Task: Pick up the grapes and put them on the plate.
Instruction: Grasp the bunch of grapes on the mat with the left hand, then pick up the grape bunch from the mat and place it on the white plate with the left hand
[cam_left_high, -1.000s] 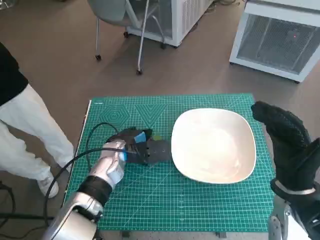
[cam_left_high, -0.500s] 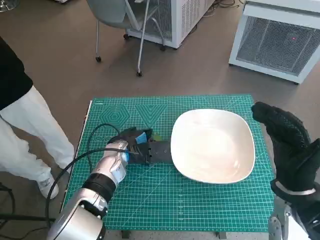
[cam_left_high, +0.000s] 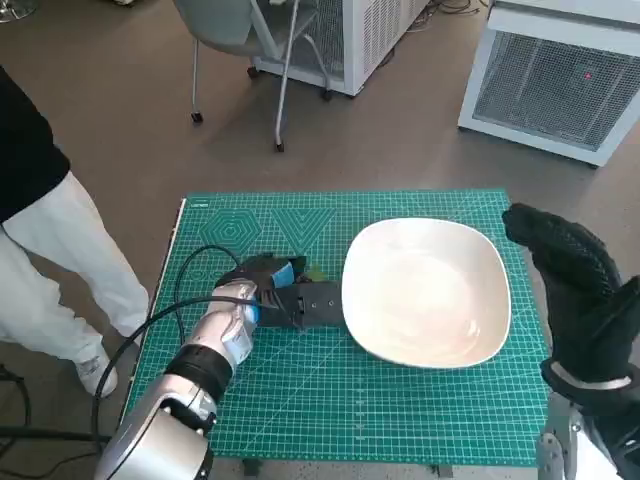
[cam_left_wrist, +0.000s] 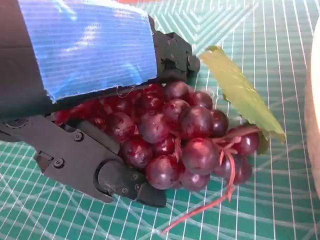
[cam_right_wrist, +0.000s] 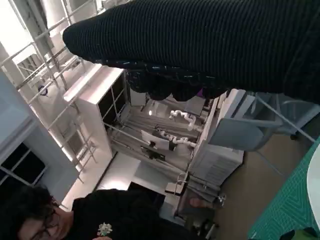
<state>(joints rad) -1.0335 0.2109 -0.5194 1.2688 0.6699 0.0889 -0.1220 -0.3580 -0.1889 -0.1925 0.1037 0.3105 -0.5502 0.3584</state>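
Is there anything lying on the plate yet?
No. In the head view the white plate is bare, and the grapes sit on the green mat under the left hand beside it.

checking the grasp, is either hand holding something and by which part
The left hand grips the grapes around the bunch's body, on the mat. The right hand holds nothing.

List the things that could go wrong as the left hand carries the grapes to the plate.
The left hand grips the grapes between its jaws, but the bunch may slip out on lifting. The plate rim is very close, so a low carry could knock it. The loose stem could snag on the mat.
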